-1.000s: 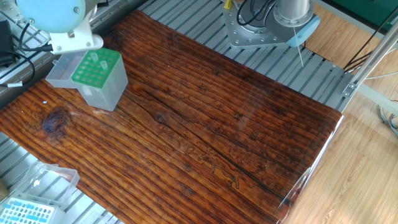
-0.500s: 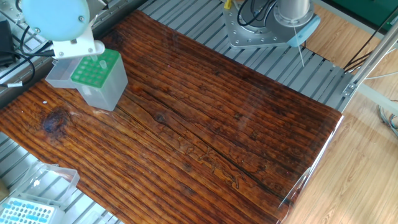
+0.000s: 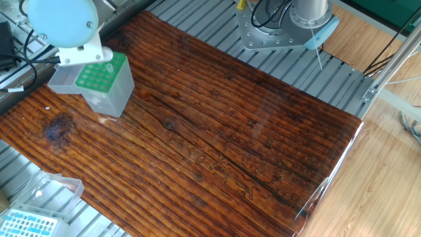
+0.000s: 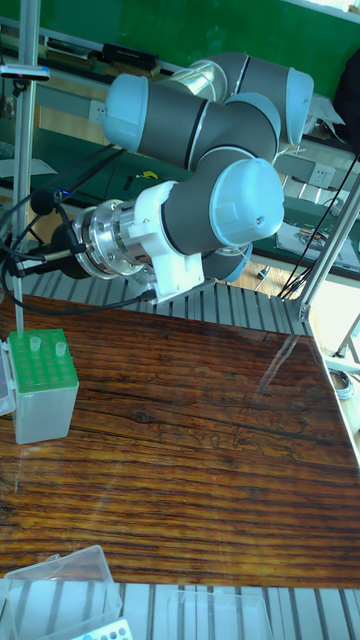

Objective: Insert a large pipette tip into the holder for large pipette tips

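The holder for large pipette tips (image 3: 99, 78) (image 4: 40, 378) is a clear box with a green rack, standing at the table's left end with its lid (image 3: 64, 80) hinged open. Two translucent large pipette tip tops (image 4: 33, 345) stick up from the rack a little in front of its back row. The arm's light blue wrist (image 3: 62, 23) hangs over the rack's far edge and hides the gripper in the fixed view. In the tall fixed view only the gripper's dark body (image 4: 48, 250) shows, above the holder; its fingers and anything in them are not discernible.
A smaller box with a light blue rack (image 3: 29, 225) and an open clear lid (image 3: 56, 187) sits at the near left corner. The arm's grey base (image 3: 276, 33) stands at the back. Black cables (image 3: 16, 56) run at the far left. The wooden table (image 3: 230, 131) stretches right.
The wrist has crept a little right and down, now covering more of the green rack's far edge. The holder has not moved.
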Robot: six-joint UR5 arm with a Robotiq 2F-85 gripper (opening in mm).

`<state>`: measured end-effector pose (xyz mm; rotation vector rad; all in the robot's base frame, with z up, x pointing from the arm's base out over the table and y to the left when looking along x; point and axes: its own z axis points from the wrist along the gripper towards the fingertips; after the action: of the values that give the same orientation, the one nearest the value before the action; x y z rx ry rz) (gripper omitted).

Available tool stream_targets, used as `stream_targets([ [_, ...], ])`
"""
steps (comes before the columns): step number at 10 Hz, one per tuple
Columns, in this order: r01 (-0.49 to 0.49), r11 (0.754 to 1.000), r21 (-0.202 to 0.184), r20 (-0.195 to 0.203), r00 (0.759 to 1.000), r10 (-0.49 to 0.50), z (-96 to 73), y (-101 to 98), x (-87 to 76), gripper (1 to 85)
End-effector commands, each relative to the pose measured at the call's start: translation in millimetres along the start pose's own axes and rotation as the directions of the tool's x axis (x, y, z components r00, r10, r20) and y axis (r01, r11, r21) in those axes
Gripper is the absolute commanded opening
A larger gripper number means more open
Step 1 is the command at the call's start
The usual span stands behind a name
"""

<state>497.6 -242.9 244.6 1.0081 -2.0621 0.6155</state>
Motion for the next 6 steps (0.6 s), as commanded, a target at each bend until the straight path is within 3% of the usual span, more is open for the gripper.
stream_targets([
  [1, 0.003, 1.0, -0.006, 0.024, 1.0, -0.003, 1.4, 1.9, -8.2, 1.0],
  [6, 0.009, 1.0, -0.009, 0.04, 0.999, -0.008, 2.5, 2.6, -14.5, 1.0],
])
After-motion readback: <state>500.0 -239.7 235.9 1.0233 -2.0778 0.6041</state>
